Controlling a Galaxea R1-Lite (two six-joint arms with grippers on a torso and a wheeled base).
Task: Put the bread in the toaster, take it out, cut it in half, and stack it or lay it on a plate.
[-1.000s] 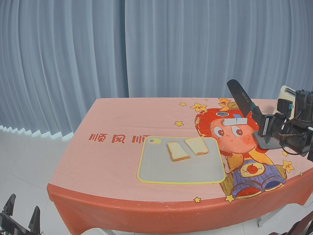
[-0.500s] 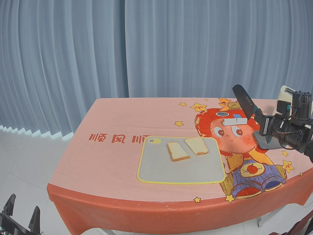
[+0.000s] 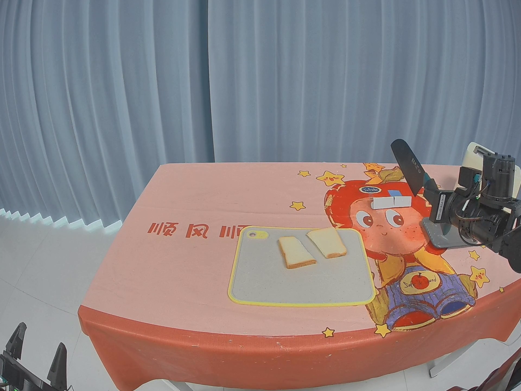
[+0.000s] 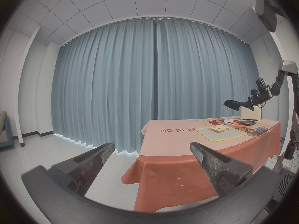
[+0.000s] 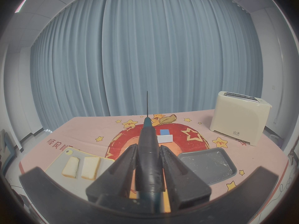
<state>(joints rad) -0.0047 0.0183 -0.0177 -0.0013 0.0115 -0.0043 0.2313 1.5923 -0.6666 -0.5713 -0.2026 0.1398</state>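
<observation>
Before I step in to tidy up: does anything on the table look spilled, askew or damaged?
Nothing stands out. Both bread halves lie flat on the cutting board; the right gripper holds the knife raised near the tray.

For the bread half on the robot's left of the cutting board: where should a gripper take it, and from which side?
Likely from above, closing across its short width on the two long edges. The left bread half lies flat on the cutting board, so only its edges offer purchase, and a gap separates it from the other half, leaving room for a finger.
</observation>
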